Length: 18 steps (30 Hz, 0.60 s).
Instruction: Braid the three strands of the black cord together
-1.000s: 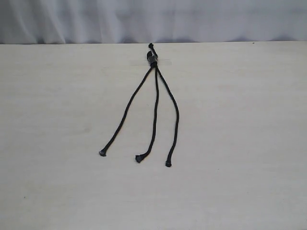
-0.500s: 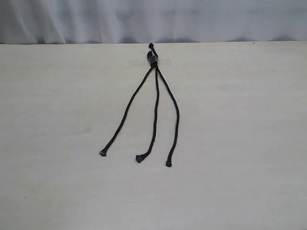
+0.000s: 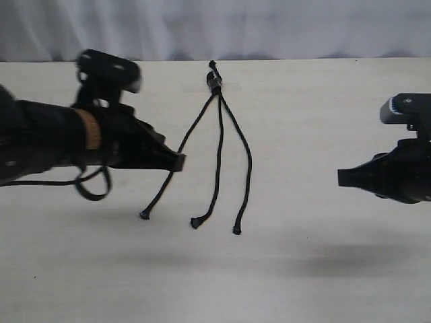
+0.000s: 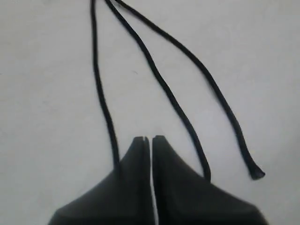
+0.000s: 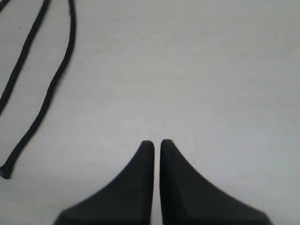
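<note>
The black cord lies on the pale table, its knotted end held by a small black clamp at the far edge. From there the three strands fan toward me: left strand, middle strand, right strand, each ending in a knobby tip. My left gripper is shut and empty, hovering over the left strand; in its wrist view its body hides the lower ends of two strands. The right strand's tip shows there. My right gripper is shut and empty, well right of the strands.
A smooth black robot cable loops under the left arm. A grey-white curtain runs behind the table's far edge. Bare table lies in front of the strand tips and between the right gripper and the cord.
Both arms have come into view from the sides; earlier only the cord lay on the table. The cord itself has not moved.
</note>
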Each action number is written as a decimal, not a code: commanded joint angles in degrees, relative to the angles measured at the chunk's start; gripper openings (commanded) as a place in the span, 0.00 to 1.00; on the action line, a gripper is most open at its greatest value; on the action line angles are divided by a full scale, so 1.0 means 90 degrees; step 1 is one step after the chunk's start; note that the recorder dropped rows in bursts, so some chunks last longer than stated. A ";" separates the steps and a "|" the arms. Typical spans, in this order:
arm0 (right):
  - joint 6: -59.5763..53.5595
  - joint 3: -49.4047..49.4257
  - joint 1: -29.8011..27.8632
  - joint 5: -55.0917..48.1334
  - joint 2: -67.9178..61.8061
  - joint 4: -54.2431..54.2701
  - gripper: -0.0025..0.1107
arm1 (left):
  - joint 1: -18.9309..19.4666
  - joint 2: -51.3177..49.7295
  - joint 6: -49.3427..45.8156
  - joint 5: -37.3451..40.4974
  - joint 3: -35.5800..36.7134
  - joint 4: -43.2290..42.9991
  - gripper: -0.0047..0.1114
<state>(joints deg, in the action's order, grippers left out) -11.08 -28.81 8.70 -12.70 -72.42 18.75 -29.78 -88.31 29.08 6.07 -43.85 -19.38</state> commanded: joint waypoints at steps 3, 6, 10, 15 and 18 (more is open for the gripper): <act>-0.0250 -0.0051 0.0309 0.0205 -0.0095 0.0075 0.06 | -0.0963 -0.1934 -0.0016 0.1966 -0.1735 0.0131 0.34; -0.0250 -0.0051 0.0309 0.0205 -0.0095 0.0075 0.06 | -0.1102 -0.2463 -0.0224 0.2092 -0.2183 0.0249 0.43; -0.0250 -0.0051 0.0309 0.0205 -0.0095 0.0075 0.06 | -0.1102 -0.3049 -0.0280 0.2136 -0.2609 0.0337 0.43; -0.0250 -0.0051 0.0309 0.0205 -0.0095 0.0075 0.06 | -0.1102 -0.3467 -0.0445 0.1859 -0.2775 0.0321 0.43; -0.0250 -0.0051 0.0309 0.0205 -0.0095 0.0075 0.06 | -0.1102 -0.3583 -0.0445 0.1766 -0.2775 0.0423 0.43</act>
<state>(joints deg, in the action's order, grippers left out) -12.81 -28.81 11.46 -11.45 -73.13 19.38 -39.50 -119.77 25.28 23.34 -68.46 -16.55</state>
